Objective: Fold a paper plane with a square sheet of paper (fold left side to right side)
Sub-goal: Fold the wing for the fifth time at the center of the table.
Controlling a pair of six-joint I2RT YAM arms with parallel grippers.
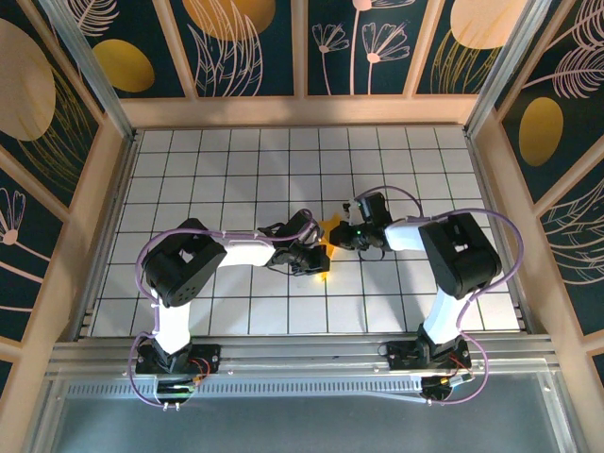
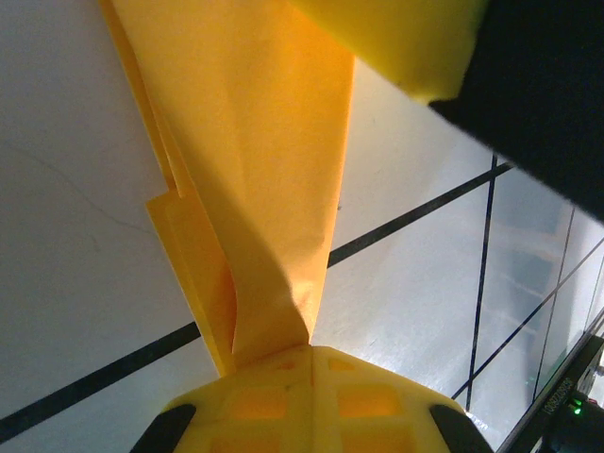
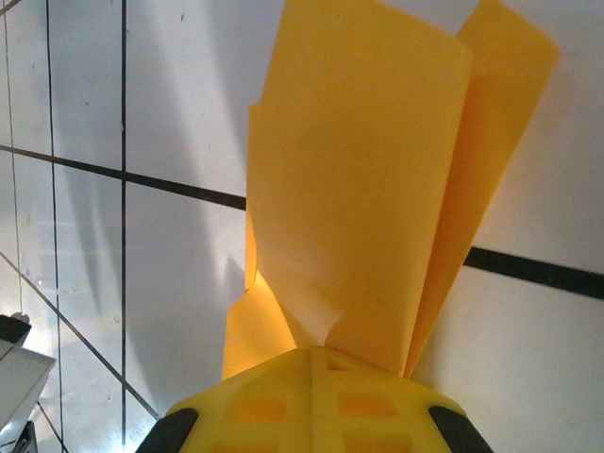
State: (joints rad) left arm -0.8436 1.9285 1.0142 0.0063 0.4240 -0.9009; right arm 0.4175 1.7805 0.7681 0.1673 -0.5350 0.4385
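Observation:
The paper plane (image 1: 330, 227) is orange-yellow paper folded into a narrow, layered strip, lying on the white grid table (image 1: 226, 170) between both arms at mid-table. My left gripper (image 1: 314, 257) is shut on one end of it. In the left wrist view the plane (image 2: 255, 142) runs up from the shut yellow jaws (image 2: 311, 347). My right gripper (image 1: 345, 233) is shut on the other end. In the right wrist view the layers of the plane (image 3: 359, 170) fan out above the closed jaws (image 3: 316, 351). A yellow fingertip (image 2: 406, 38) of the right gripper meets the plane's far end.
Wooden frame rails (image 1: 104, 189) and dark panels with yellow ovals (image 1: 123, 64) wall the table on three sides. A metal rail (image 1: 302, 354) holding both arm bases runs along the near edge. The right arm's black body (image 2: 547, 85) is close to my left gripper.

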